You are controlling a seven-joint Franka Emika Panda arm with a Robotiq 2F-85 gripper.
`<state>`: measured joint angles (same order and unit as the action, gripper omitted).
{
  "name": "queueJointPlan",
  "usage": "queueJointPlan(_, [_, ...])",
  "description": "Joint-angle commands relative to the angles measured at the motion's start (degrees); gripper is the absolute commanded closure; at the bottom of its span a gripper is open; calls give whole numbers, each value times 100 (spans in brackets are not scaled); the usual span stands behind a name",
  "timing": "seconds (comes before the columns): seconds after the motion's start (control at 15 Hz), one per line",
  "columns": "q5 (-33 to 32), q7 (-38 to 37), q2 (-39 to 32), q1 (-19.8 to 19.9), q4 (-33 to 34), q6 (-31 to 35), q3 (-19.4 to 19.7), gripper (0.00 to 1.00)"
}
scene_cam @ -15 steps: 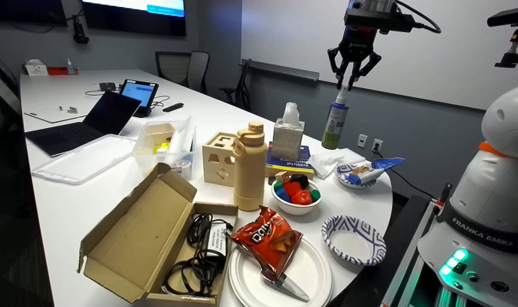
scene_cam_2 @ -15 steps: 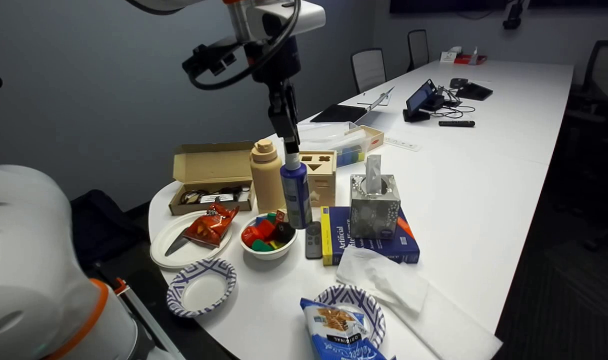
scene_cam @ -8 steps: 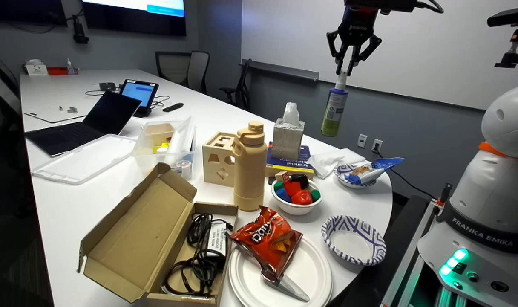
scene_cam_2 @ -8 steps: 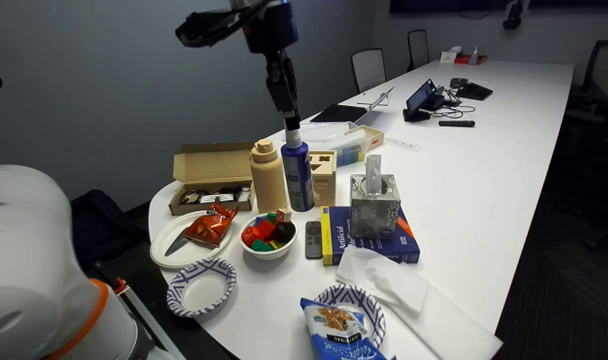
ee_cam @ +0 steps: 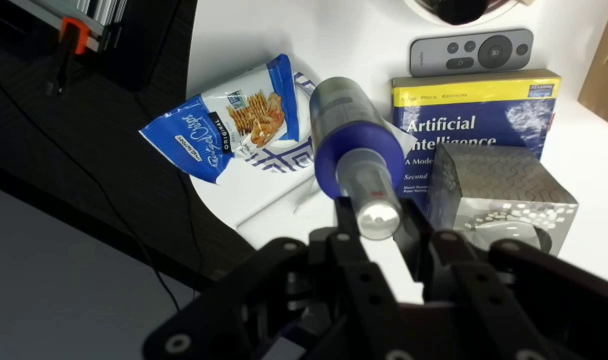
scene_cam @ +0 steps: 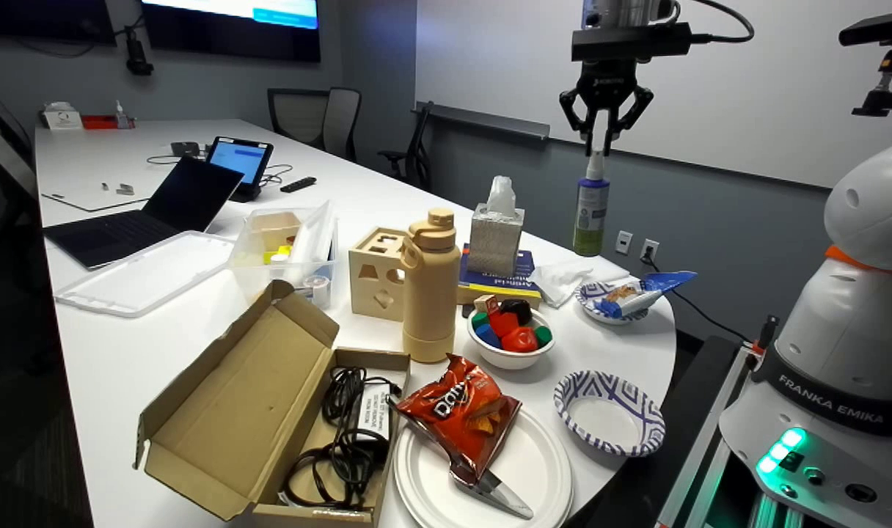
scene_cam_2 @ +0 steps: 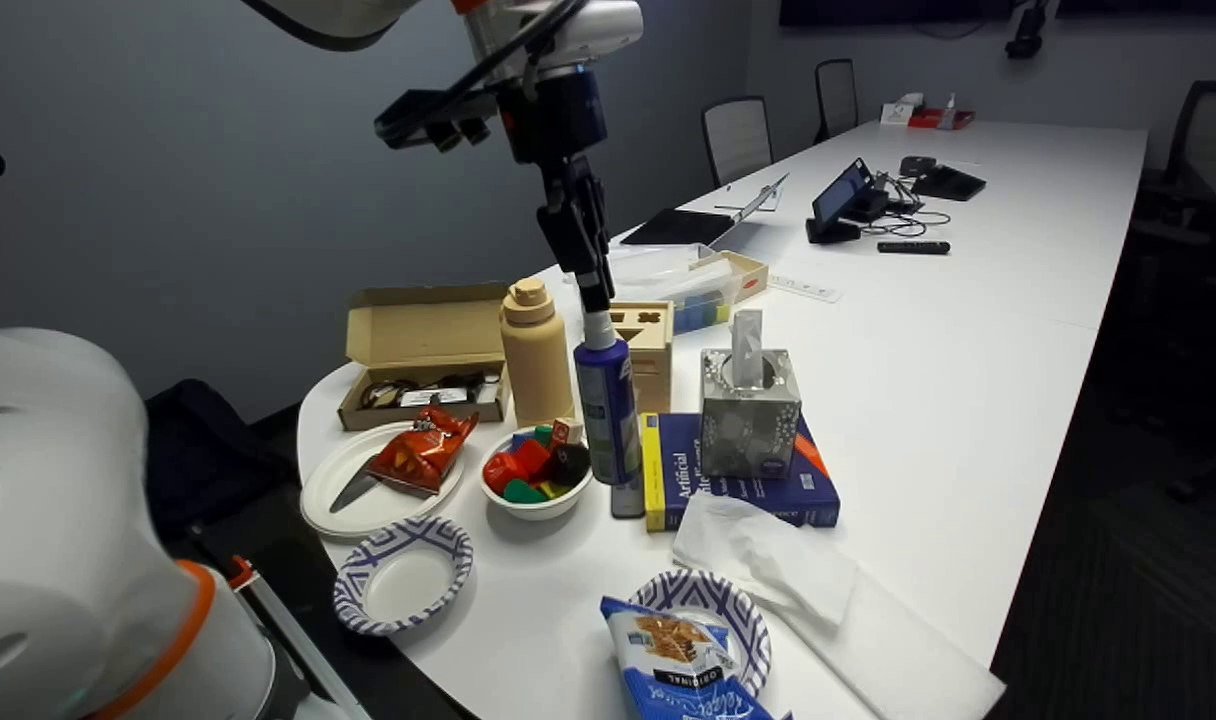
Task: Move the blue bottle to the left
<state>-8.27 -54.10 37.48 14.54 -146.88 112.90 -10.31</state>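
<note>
1 pc. blue bottle [scene_cam_2: 608, 410]: slim, w/ pale top, blue shoulder & green lower part. Aloft above table [scene_cam_2: 968, 380], approx. upright, hung by its top. In an ext. view, lower end overlapping grey remote [scene_cam_2: 628, 500], btwn. white bowl [scene_cam_2: 538, 510] & blue book [ee_cam: 484, 110] as seen. In wrist view, partly hiding patterned bowl [ee_cam: 289, 159].

1 pc. gripper [scene_cam: 598, 150], blk.: pointing down. Fingers [ee_cam: 415, 225] clamped on pale top of blue bottle, 1 per side, gap no wider than that top.

White bowl: on table, w/ asstd. blocks [scene_cam: 519, 339] inside, incl. red, blk., green & blue.

Blue book: flat on table, "Artificial Intelligence" on cover. On top, tissue box [ee_cam: 504, 190] w/ tissue [scene_cam_2: 746, 350] sticking up. Grey remote just beside book edge.

Nr. book: white paper [scene_cam_2: 898, 640].

Patterned bowl: w/ blue snack bag [ee_cam: 234, 120] across rim.

1 second patterned bowl [scene_cam: 604, 424]: nr. white plates [scene_cam: 549, 469].

White plates, stacked: w/ red chip bag [scene_cam: 464, 411] & grey utensil [scene_cam: 501, 495], type unclear.

1 cardboard box [scene_cam: 226, 411]: lid up, w/ blk. cables [scene_cam: 343, 458] inside.

1 tan jug [scene_cam: 429, 286]: upright, w/ carry loop, btwn. cardboard box & wooden cube [scene_cam: 365, 297] w/ shape cutouts.

1 clear bin [scene_cam: 251, 260]: asstd. small items inside, clear lid [scene_cam: 152, 271] flat just beside.

Farther along table: laptop [scene_cam: 185, 194], open; tablet [scene_cam: 238, 158], screen lit; blk. remote [scene_cam: 298, 185].

Beside table: robot base [scene_cam: 842, 440], white, w/ green lights [scene_cam: 781, 449].
</note>
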Motion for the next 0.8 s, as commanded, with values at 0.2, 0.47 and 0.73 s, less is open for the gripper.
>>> queueJointPlan(0.2, [1228, 144, -127, -504, -257, 730, 738, 94])
queueJointPlan(0.47, [1334, 86, -66, -360, -445, 968, 785, 94])
queueJointPlan(0.73, [1201, 27, -69, -284, -516, 1037, 704, 94])
